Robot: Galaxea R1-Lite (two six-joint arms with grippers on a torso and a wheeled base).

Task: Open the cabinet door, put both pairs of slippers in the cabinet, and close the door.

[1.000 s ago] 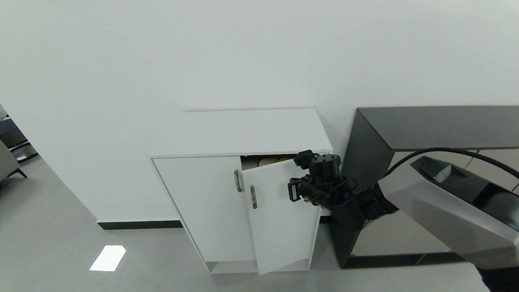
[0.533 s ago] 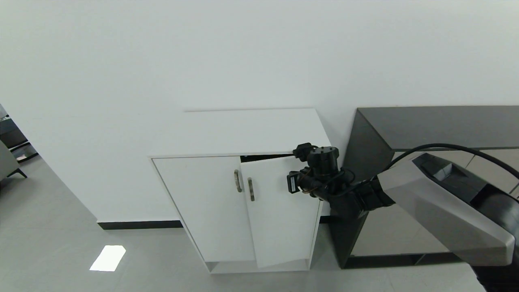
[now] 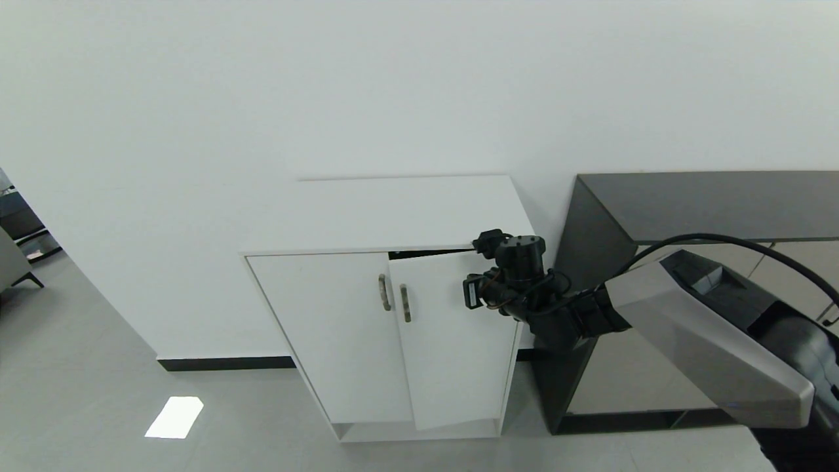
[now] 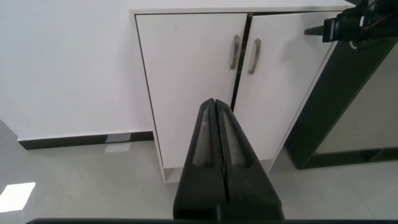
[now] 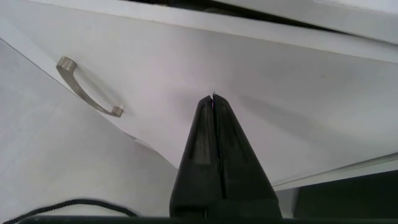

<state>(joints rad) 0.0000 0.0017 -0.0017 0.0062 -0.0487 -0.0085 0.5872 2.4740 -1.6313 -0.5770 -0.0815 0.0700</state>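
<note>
The white cabinet (image 3: 393, 216) stands against the wall with two doors. Its left door (image 3: 328, 328) is shut. The right door (image 3: 452, 354) is nearly shut, with a thin dark gap (image 3: 429, 253) along its top edge. My right gripper (image 3: 484, 244) is shut and presses on that door's upper middle part; in the right wrist view its tips (image 5: 214, 99) touch the door panel (image 5: 298, 106) beside the handle (image 5: 90, 87). My left gripper (image 4: 214, 103) is shut on nothing and hangs in front of the cabinet (image 4: 186, 74), well away from it.
A dark glossy sideboard (image 3: 688, 203) stands a small gap away from the cabinet's right side. The two door handles (image 3: 394, 298) sit side by side at the middle. Grey floor (image 3: 196, 419) lies open before the cabinet. A chair (image 3: 13, 265) stands at the far left edge.
The right door has swung from well ajar to almost shut, with my right gripper following it toward the cabinet. The inside seen over the door a second ago is now covered.
</note>
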